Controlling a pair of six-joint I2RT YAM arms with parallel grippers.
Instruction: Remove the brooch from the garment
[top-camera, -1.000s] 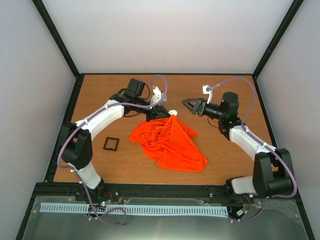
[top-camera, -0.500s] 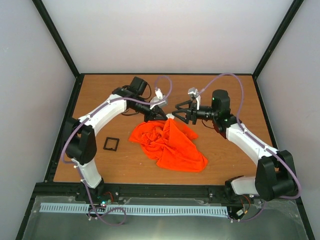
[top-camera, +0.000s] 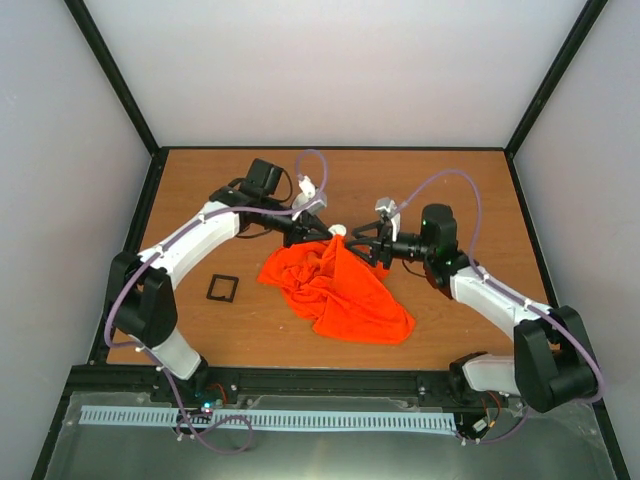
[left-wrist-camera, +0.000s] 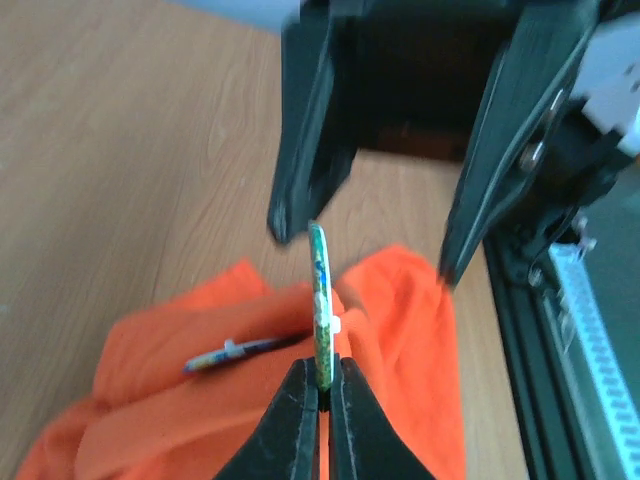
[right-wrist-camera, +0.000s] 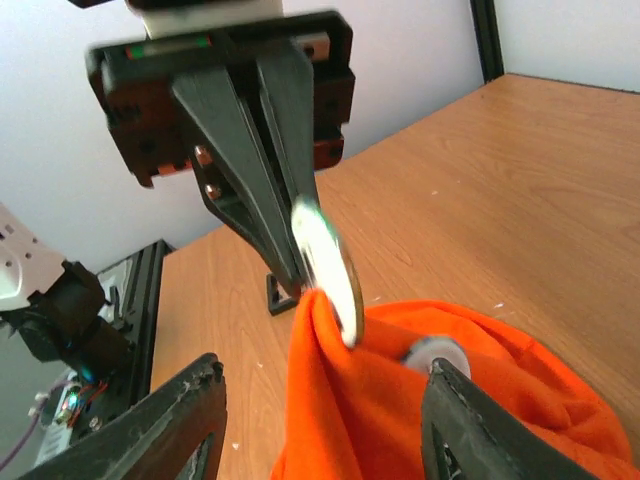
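The left end effector (left-wrist-camera: 322, 378) is pinching the thin round green-and-white brooch (left-wrist-camera: 318, 285) by its bottom edge, so it's standing upright, edge-on to the camera. The bright orange soft cloth garment (left-wrist-camera: 400, 330) is bunching up right behind it on the light brown wooden surface (left-wrist-camera: 130, 170). The right end effector (left-wrist-camera: 365, 255) is facing in from the far side, jaws spread wide either side of the brooch's top. A small round whitish disc (left-wrist-camera: 232, 352) is lying on the cloth.
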